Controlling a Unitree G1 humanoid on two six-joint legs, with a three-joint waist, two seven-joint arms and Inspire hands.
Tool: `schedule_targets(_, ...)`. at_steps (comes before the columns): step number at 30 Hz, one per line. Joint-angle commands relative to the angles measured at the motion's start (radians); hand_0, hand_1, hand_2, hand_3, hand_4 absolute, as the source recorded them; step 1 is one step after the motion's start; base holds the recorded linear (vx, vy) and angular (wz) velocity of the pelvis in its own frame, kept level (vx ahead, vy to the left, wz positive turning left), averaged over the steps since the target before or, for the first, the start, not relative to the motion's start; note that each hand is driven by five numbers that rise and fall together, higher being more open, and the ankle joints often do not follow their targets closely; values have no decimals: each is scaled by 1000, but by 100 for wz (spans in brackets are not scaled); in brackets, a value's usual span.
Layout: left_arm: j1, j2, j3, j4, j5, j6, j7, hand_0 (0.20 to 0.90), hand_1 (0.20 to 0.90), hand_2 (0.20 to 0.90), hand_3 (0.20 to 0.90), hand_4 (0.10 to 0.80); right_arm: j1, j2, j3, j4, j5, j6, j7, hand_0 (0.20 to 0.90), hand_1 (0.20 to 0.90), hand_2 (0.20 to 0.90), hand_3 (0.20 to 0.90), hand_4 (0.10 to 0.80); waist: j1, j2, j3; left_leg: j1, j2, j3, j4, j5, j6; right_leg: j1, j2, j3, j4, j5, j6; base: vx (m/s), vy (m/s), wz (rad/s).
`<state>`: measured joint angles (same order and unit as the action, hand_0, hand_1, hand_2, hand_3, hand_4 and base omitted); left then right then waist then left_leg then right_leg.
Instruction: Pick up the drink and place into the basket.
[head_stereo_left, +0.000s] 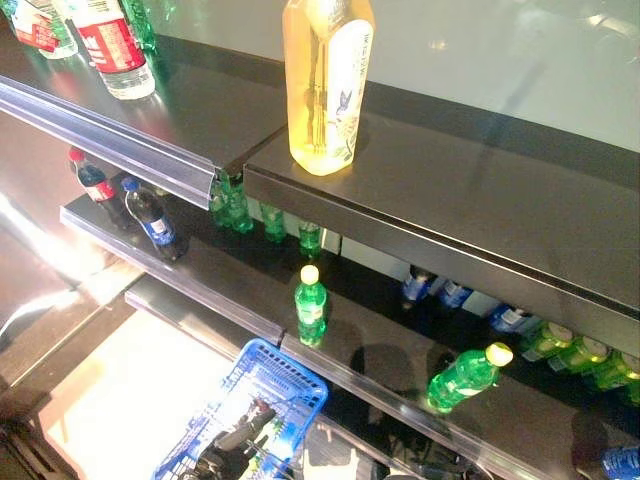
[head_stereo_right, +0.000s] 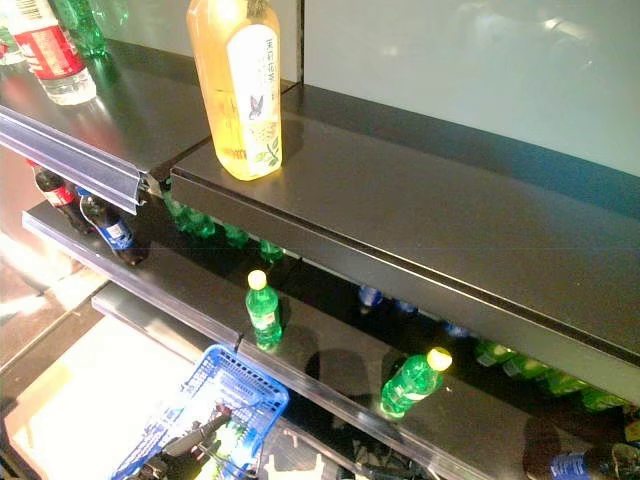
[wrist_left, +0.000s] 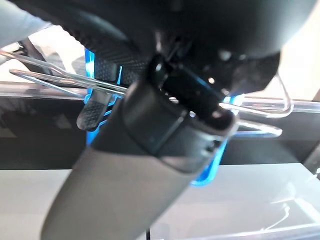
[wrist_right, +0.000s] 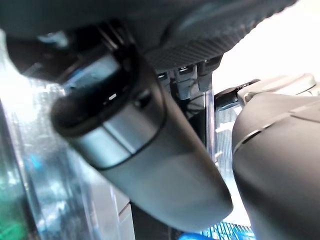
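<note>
Standing on the top shelf, a yellow drink rises far above the blue basket, whose wire handle the left robot hand grips.

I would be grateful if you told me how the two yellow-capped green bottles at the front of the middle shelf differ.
The left green bottle stands upright, while the right green bottle, also upright, only looks slanted, its cap pointing up and to the right. The left green bottle stands almost above the blue basket; the right green bottle rests farther right, away from it. Both are green with yellow caps and sit near the shelf's front edge.
</note>
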<state>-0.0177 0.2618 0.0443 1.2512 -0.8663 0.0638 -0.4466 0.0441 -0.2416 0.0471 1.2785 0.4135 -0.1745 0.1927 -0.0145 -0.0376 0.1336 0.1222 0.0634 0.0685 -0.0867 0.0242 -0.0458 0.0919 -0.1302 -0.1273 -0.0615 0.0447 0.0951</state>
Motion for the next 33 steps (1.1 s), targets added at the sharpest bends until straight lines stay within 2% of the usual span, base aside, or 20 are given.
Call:
schedule_targets(1,-44,35,-20,-67,-2,-34,-112,300,300,300,200,100,-80,-75,-35,-50,-3,-90,2,900,900,900,900,800,-1,12,-31,-20,33,44,88,-42,-13,14,-53,-11,101,-49,57,-57,-5,3)
schedule_targets(7,-38,27,-21,-77,0,-40,-128,300,300,300,200,100,-79,-85,-46,-37,-3,-88,-14,900,900,900,900,800,-4,23,-38,-12,25,37,82,-48,-12,26,-55,-8,107,-64,56,-32,58,0)
schedule_targets(13,-58,25,-32,-63,9,-34,-136,300,300,300,200,100,-88,-99,-43,-52,26,-80,-44,900,900,900,900,800,-22,6,-17,-42,-7,46,183,-102,12,-13,-65,25,179,-77,54,-43,242,-3)
schedule_targets(14,-63,32,-29,-52,6,-30,-130,300,300,300,200,100,-78,-103,-57,-53,11,-91,-23,900,900,900,900,800,-29,-16,-13,-43,-26,74,176,-106,19,-31,-80,25,134,-15,81,-141,213,-29)
schedule_targets(15,-67,38,-24,-53,18,-32,-124,300,300,300,200,100,-70,-100,-63,-58,8,-97,-13,900,900,900,900,800,-32,-31,-10,-38,-27,106,156,-102,17,-61,-94,2,101,51,103,-204,228,-50)
schedule_targets(16,-69,43,-23,-56,28,-35,-123,300,300,300,200,100,-68,-98,-66,-62,13,-96,-12,900,900,900,900,800,-31,-39,-8,-30,-29,129,142,-103,13,-86,-106,-30,77,99,117,-212,38,-77)
schedule_targets(17,-68,50,-18,-68,30,-36,-114,300,300,300,200,100,-70,-95,-68,-65,6,-92,-1,900,900,900,900,800,-25,-48,2,-14,-27,165,123,-107,4,-142,-131,-96,76,184,140,-237,13,-109)
schedule_targets(18,-70,58,-9,-86,35,-28,-102,300,300,300,200,100,-79,-92,-68,-64,3,-84,-2,900,900,900,900,800,-18,-49,11,-3,-13,196,103,-102,2,-170,-141,-127,93,192,142,-285,11,-130)
schedule_targets(20,-77,71,-8,-92,38,-21,-100,300,300,300,200,100,-85,-86,-71,-56,15,-86,-10,900,900,900,900,800,-13,-43,14,-9,-2,210,90,-88,17,-181,-154,-108,156,183,131,-286,34,-95)
schedule_targets(21,-78,76,-7,-82,43,-24,-111,300,300,300,200,100,-81,-82,-75,-55,26,-96,-20,900,900,900,900,800,-12,-31,11,-22,6,214,86,-70,28,-161,-159,-87,213,167,116,-284,25,-21)
schedule_targets(24,-72,71,-6,-58,41,-42,-121,300,300,300,200,100,-72,-79,-80,-46,19,-120,-17,900,900,900,900,800,-5,-11,-21,-58,18,224,77,-45,41,-105,-173,-51,318,140,96,-251,-2,16)
schedule_targets(26,-71,65,-7,-51,32,-49,-114,300,300,300,200,100,-76,-80,-77,-39,15,-126,-12,900,900,900,900,800,-2,-8,-36,-70,24,211,77,-43,42,-90,-166,-28,336,119,87,-152,-83,-7)
schedule_targets(27,-76,64,-13,-49,28,-52,-110,300,300,300,200,100,-85,-77,-72,-34,18,-128,-14,900,900,900,900,800,2,-10,-45,-84,25,202,79,-35,41,-68,-154,-20,311,102,86,-211,-175,-37)
schedule_targets(28,-81,61,-14,-48,23,-55,-104,300,300,300,200,100,-94,-75,-67,-34,20,-127,-13,900,900,900,900,800,12,-17,-53,-96,27,198,82,-28,35,-28,-146,-36,264,69,83,-176,-219,-68)
schedule_targets(30,-87,61,-12,-53,19,-57,-92,300,300,300,200,100,-106,-61,-57,-34,8,-122,-20,900,900,900,900,800,25,-35,-59,-118,25,205,96,-22,27,17,-128,-59,180,42,99,-149,-251,-99)
schedule_targets(33,-87,70,-3,-80,4,-38,-82,300,300,300,200,100,-108,-62,-40,-54,3,-107,-21,900,900,900,900,800,32,-37,-60,-126,48,202,92,1,7,35,-115,-62,144,12,98,-128,-206,-76)
